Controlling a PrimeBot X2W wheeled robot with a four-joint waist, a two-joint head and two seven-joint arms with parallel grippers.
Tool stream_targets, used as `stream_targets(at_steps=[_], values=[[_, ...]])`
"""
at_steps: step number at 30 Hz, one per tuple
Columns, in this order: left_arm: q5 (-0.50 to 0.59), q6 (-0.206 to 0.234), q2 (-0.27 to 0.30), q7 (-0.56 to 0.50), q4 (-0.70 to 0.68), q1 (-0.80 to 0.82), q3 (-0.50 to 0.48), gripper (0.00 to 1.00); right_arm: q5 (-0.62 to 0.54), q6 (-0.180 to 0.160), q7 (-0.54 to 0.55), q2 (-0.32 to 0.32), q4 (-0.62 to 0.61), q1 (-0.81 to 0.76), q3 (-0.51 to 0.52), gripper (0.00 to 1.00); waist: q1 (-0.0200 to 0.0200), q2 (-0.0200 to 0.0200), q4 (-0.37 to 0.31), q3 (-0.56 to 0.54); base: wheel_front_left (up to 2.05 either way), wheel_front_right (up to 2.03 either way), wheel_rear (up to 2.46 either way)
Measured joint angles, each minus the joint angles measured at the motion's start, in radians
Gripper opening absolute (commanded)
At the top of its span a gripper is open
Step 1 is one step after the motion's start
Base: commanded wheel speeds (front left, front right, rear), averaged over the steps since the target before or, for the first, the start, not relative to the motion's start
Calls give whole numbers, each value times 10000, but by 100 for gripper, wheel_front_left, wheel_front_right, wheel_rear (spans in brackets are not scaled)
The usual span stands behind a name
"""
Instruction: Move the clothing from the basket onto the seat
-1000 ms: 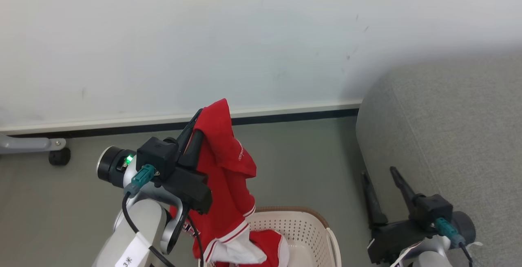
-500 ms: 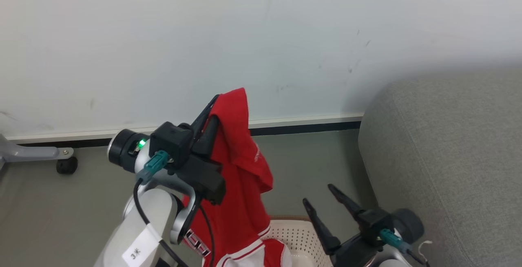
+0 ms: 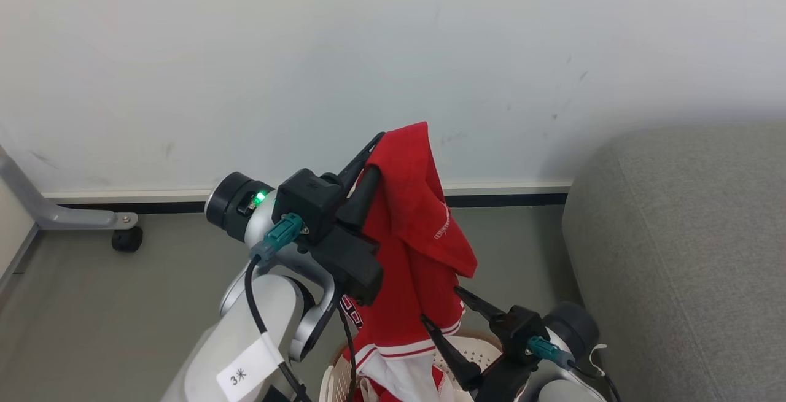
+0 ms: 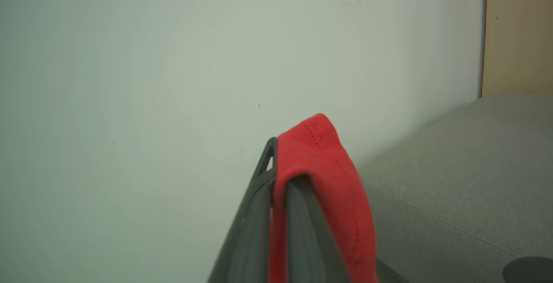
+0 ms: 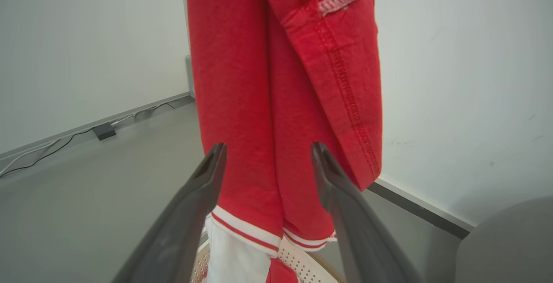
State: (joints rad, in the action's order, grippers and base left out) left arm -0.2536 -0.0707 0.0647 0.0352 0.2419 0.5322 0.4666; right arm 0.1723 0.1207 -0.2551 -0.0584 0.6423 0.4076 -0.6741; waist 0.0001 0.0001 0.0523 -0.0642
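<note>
Head view: the left jaws are closed on the top fold of one piece of the clothing point(image 3: 417, 230), a red garment, and hold it high in front of the wall point(image 3: 245, 52). From this grip the garment hangs straight down, so its long axis is vertical, and its lower hem with white striped trim ends over the basket point(image 3: 474, 345) at the view's bottom edge. More red and white cloth sits in the basket under it. I cannot tell if this is the second garment or only the tail of the first.

The right jaws stand wide open and hold nothing. They are low, just beside the hanging garment, pointing at its lower part. In the right wrist view the two fingers point(image 5: 203, 196) frame the red cloth, one on each side, with the cloth a little beyond the tips. Contact I cannot confirm.

The seat point(image 3: 688, 255) lies to the robot's right, apart from the basket, with floor point(image 3: 528, 255) between them. In my judgement the coming move turns on this: the garment must travel sideways to the right, high enough that the hem clears the seat's rounded edge. The right jaws are nearer to the seat, but the left jaws have the grip. The right jaws could close on the lower part to support it.
</note>
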Motion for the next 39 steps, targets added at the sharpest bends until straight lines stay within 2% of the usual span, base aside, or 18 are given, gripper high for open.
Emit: stream_targets(at_steps=[6,13,25,26,27,28,29,36,39], values=[[-27,-2,-44,-313,-313,109,238,0,546,25,77,-6,405,456,-654,100,0,0,189,2,0,0,0],[-102,-2,-92,-529,-694,225,479,0,1174,-23,75,-15,792,1019,-968,100,0,0,377,63,0,0,0],[-535,4,-136,-742,-1174,555,884,0,2510,-119,267,-25,1340,2599,-1952,100,0,0,872,228,0,0,0],[-546,6,-140,-767,-1202,594,884,0,2623,-165,267,-25,1396,2712,-2004,60,0,0,907,250,0,0,0],[-568,17,-150,-775,-1220,600,872,0,2713,-165,270,-27,1413,2831,-2102,40,0,0,937,275,0,0,0],[-600,36,-153,-775,-1216,600,867,0,2782,-167,288,-29,1421,2932,-2178,10,0,0,957,299,0,0,0],[-621,100,-165,-775,-1210,600,865,0,2851,-167,291,-29,1429,3010,-2257,0,0,0,972,322,0,0,0],[-696,364,-136,-863,-1060,523,479,0,3223,-163,236,-17,1507,3004,-2807,0,0,0,799,409,0,0,0],[-719,476,44,-863,-890,316,213,0,3267,-151,167,-19,1609,2908,-2865,0,0,0,627,431,0,0,0]])
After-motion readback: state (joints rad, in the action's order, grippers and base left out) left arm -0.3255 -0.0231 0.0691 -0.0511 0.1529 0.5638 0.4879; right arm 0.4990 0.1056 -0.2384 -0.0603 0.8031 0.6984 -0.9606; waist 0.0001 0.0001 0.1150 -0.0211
